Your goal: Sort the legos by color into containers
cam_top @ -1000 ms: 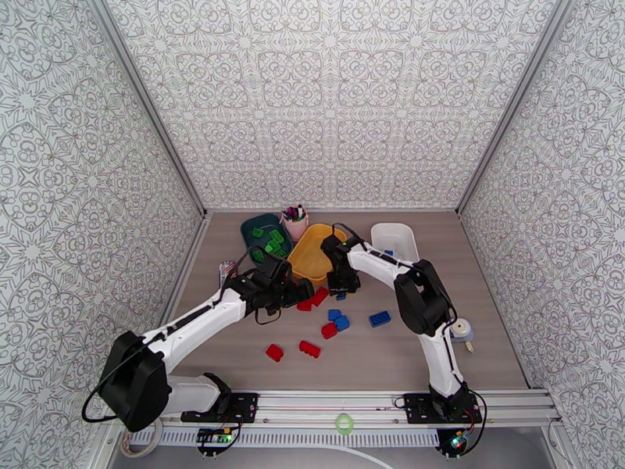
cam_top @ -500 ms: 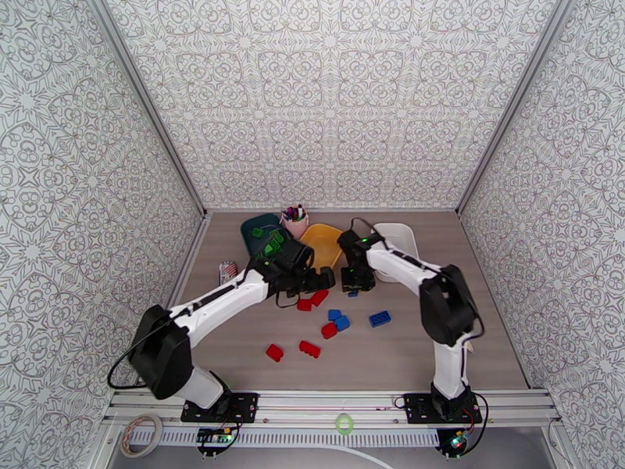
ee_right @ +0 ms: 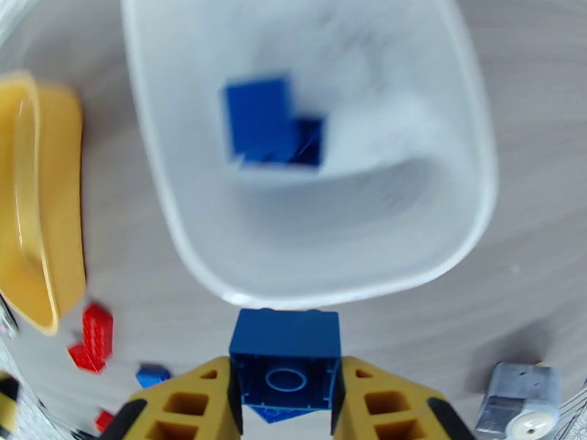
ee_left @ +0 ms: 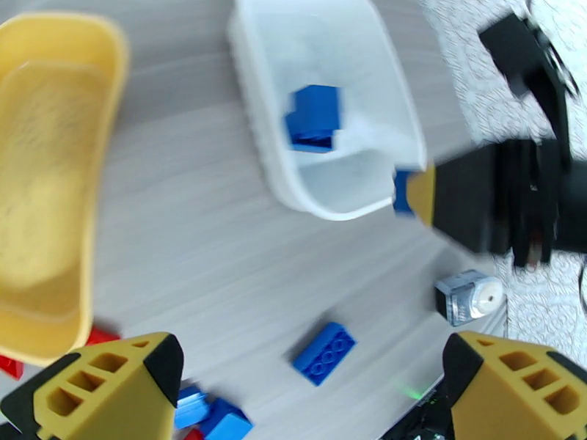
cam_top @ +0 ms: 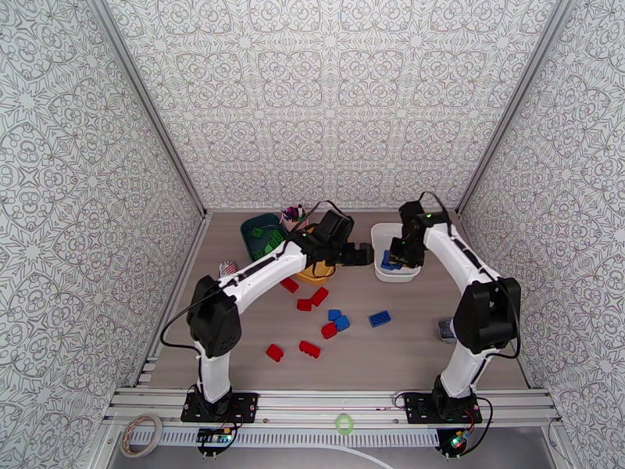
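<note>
Your right hand (ee_right: 286, 405) is clamped on 1 blue lego (ee_right: 285, 361) at the white tray's (ee_right: 469, 214) rim (other blue legos (ee_right: 268, 122) lie inside), while your left hand (cam_top: 359, 254) hangs wide open above the counter (ee_left: 183, 236).

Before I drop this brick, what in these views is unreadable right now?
- Yellow tray contents: top view, left arm covers it; left wrist view, blurred and cut by the edge.
- Blue bricks in white tray: count unclear, right wrist view blurred.
- Green bricks in teal tray: too small to count, top view.
</note>
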Motion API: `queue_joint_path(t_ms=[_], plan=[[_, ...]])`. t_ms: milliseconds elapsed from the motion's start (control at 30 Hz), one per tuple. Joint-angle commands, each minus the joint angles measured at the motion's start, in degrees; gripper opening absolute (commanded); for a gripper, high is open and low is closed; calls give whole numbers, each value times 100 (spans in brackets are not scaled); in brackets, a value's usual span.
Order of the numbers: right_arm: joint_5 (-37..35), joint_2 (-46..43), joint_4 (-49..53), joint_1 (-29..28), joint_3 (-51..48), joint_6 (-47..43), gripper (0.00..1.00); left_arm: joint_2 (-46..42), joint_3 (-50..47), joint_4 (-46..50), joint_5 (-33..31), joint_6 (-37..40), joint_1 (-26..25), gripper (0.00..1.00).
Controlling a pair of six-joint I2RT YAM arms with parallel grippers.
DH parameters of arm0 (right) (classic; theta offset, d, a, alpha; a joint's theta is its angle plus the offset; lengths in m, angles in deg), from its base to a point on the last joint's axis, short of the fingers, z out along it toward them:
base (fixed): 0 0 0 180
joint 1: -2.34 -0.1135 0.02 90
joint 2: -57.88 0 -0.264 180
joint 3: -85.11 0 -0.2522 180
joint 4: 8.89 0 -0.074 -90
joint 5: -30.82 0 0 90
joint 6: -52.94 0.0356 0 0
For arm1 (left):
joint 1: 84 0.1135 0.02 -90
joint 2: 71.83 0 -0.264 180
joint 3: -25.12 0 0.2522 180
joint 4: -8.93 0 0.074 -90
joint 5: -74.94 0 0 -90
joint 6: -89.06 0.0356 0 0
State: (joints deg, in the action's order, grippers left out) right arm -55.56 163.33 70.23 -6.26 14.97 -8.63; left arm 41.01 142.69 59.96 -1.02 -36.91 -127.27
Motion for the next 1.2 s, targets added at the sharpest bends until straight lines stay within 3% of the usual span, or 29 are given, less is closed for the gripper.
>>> queue_joint_path(t_ms=[0,367,567,1033,1167], plan=[[8,451,239,142,623,-118,33,206,391,281,289,151,-77,99],[119,2137,934,236,2761,-196,33,34,131,264,288,59,-48,99],[315,2757,1247,236,3565,-326,42,-154,-151,243,292,-16,-14,99],[254,2536,1679,255,4312,-476,58,-633,-698,130,55,-148,132,99],[350,1914,1518,241,3690,-454,58,-752,-785,235,-257,-114,156,100]])
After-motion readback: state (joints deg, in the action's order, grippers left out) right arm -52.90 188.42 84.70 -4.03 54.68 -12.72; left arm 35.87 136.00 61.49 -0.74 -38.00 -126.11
